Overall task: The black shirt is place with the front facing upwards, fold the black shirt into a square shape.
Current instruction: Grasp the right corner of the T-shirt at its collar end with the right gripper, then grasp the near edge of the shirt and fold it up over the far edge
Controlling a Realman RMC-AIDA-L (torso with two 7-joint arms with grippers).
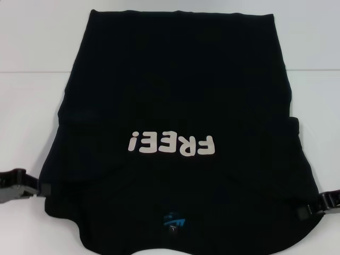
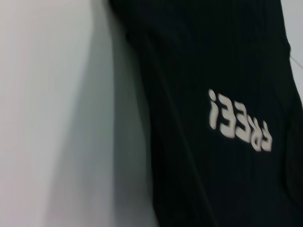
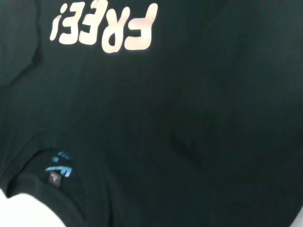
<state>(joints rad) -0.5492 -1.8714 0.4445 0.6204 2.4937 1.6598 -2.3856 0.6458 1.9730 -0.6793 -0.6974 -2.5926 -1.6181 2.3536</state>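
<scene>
White table (image 1: 32, 106) around black shirt (image 1: 175, 95)

Bright even overhead light; black shirt (image 1: 175, 106) underexposed; left wrist view blurred, soft shadow beside cloth.

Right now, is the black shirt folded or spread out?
Mostly spread: the black shirt lies flat, FREE! print up; sides look tucked in.

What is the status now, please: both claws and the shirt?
Left claw at shirt's left edge, right claw at right edge. Black shirt flat on white table, print up, collar near robot. Nothing in the way.
</scene>
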